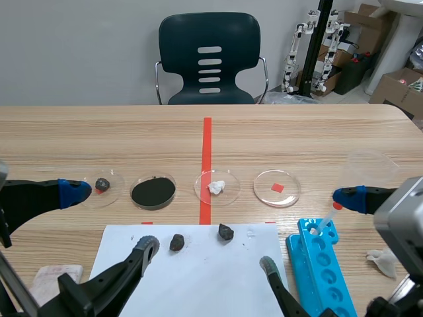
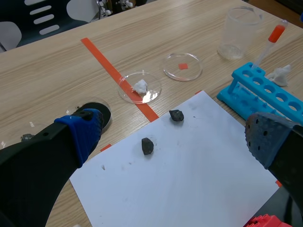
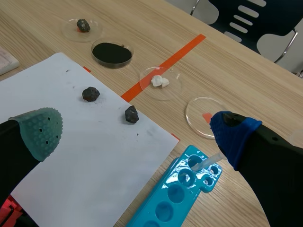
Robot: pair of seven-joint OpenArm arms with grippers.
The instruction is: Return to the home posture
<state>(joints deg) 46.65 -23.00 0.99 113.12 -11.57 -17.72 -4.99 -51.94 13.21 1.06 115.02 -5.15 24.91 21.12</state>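
My left gripper (image 1: 111,220) hangs open over the near left of the table, one finger by the dish row and the other over the white paper (image 1: 198,277). In the left wrist view the left gripper (image 2: 173,132) is wide open with nothing in it, and two dark rocks (image 2: 147,145) lie on the paper ahead. My right gripper (image 1: 307,230) is open above the blue tube rack (image 1: 324,264). Its right wrist view shows the right gripper (image 3: 136,130) empty, straddling the paper's edge and the rack (image 3: 182,189).
A row of petri dishes crosses the table: one with a dark rock (image 1: 102,184), one with black powder (image 1: 153,191), one with white lumps (image 1: 217,187), one with a red square (image 1: 277,187). A pipette (image 1: 326,220) stands in the rack. A clear beaker (image 1: 363,173), a tissue (image 1: 382,259) and a cloth (image 1: 46,277) lie nearby.
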